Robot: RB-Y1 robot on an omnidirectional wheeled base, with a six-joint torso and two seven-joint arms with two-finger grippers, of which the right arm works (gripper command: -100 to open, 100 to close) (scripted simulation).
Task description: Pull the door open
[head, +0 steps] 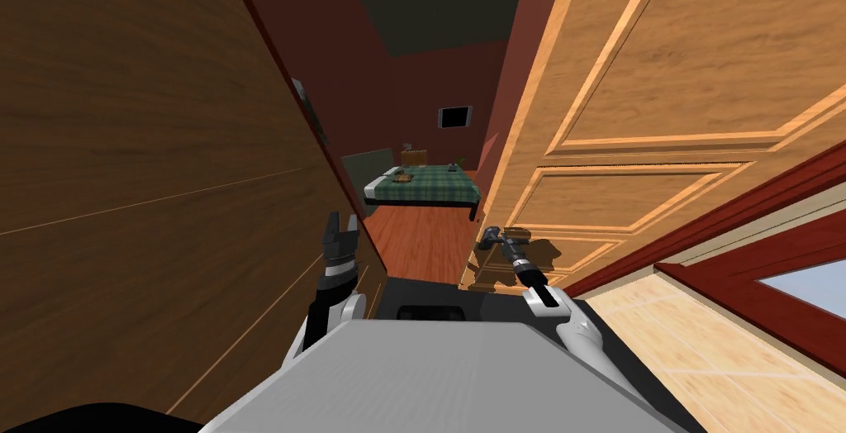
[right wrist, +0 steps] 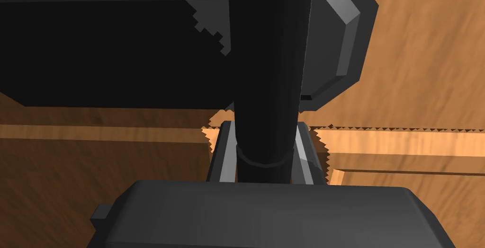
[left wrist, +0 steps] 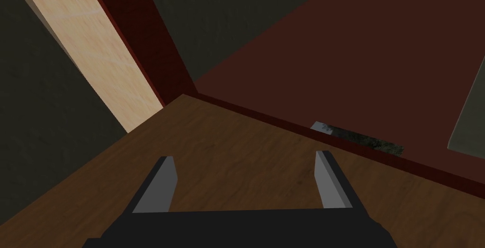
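A light wooden panelled door (head: 661, 97) stands partly open on my right, and a bedroom shows through the gap. Its dark lever handle (head: 493, 238) sits low on the door. My right gripper (head: 506, 246) is shut on that handle. In the right wrist view the dark handle bar (right wrist: 267, 84) runs between my two fingers (right wrist: 227, 157), which press its sides, with the grey handle plate (right wrist: 345, 46) behind. My left gripper (head: 341, 228) is open beside a dark brown wooden door leaf; in the left wrist view its fingers (left wrist: 163, 188) stand wide apart with nothing between them.
Dark red door frame (head: 273, 64) borders the opening on the left. Beyond it lie a bed with a green cover (head: 425, 184) and a reddish wood floor (head: 417, 242). On my right are a red-trimmed wall (head: 743, 238) and pale tiled floor (head: 702, 354).
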